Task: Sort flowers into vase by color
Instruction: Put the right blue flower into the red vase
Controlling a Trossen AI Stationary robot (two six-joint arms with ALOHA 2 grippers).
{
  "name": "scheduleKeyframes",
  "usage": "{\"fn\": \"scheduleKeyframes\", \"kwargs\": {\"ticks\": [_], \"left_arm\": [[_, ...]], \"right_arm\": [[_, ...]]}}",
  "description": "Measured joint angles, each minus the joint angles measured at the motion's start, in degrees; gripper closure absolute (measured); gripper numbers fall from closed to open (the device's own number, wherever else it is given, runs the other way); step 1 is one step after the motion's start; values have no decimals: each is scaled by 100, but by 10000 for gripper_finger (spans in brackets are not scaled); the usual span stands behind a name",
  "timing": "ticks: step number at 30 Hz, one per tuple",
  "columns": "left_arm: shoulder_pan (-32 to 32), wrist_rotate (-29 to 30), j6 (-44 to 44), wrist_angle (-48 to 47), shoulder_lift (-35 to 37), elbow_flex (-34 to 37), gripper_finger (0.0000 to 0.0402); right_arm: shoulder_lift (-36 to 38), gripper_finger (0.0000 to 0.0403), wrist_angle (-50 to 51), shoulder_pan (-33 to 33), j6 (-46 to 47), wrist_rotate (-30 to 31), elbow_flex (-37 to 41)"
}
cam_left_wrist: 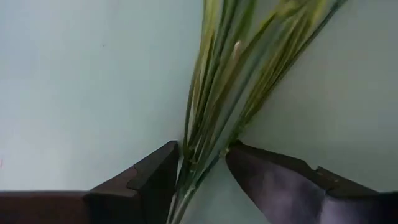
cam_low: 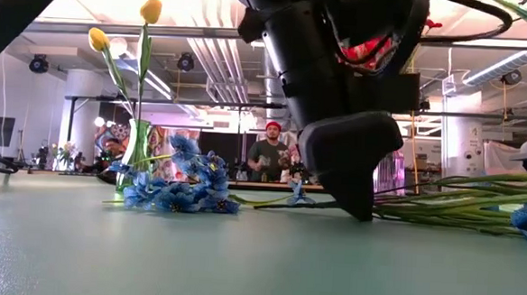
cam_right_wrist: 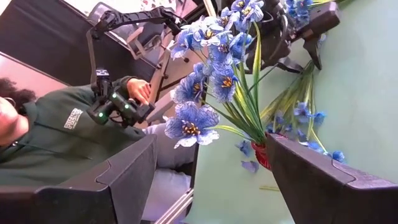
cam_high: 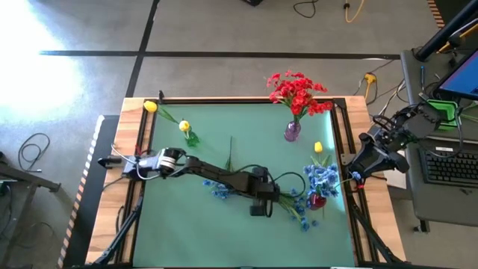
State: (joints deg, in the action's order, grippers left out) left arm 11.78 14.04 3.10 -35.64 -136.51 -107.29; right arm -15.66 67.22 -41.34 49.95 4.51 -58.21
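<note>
A bunch of blue flowers (cam_high: 299,213) lies flat on the green mat, its green stems (cam_left_wrist: 217,93) running between the two fingers of my left gripper (cam_left_wrist: 202,158), which points steeply down at the mat and stands open around them. More blue blooms (cam_low: 175,193) lie on the mat to the left. Blue flowers stand in a red vase (cam_high: 317,200), red flowers in a purple vase (cam_high: 292,131), and yellow flowers in a green vase (cam_high: 191,138). A yellow head (cam_high: 318,147) stands among the blue flowers in the red vase. My right gripper (cam_right_wrist: 211,180) waits open at the table's right edge. My left gripper comes at the lying blue flowers' stems (cam_left_wrist: 199,168) from above, slanting down, one finger on each side and across the bundle. The stems lie on the mat. Whether the fingers (cam_left_wrist: 155,180) touch the stems I cannot tell.
The red vase with blue flowers stands close to the right of my left gripper (cam_high: 278,200). The mat's near half has free room. A person (cam_right_wrist: 68,124) sits beyond the table's near side; another person (cam_low: 269,157) stands far behind the table.
</note>
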Motion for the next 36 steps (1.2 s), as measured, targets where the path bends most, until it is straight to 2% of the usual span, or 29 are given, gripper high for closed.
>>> {"fn": "scheduleKeyframes", "kwargs": {"ticks": [5,12,13,18,23,27,32,36], "left_arm": [[-30,1,39,-74,4,3,247],[-32,20,39,-220,58,3,381],[-34,18,28,-288,87,3,390],[7,-382,-197,-874,386,32,399],[85,-1021,-42,-1437,1049,27,401],[131,-1386,-24,-1421,1545,135,401],[237,-1221,-3,-900,2253,536,401],[300,-879,-22,-378,2751,1085,401]], "right_arm": [[0,112,-2,0,0,-2,6],[-2,108,-1,0,1,-4,8],[-2,109,-2,0,2,-6,8],[-2,109,-2,0,2,-6,8],[-2,109,0,0,0,-6,-14],[-2,114,-2,0,-163,125,-18],[20,117,-22,0,-589,577,-20],[22,112,-16,-2,-612,602,-44]]}}
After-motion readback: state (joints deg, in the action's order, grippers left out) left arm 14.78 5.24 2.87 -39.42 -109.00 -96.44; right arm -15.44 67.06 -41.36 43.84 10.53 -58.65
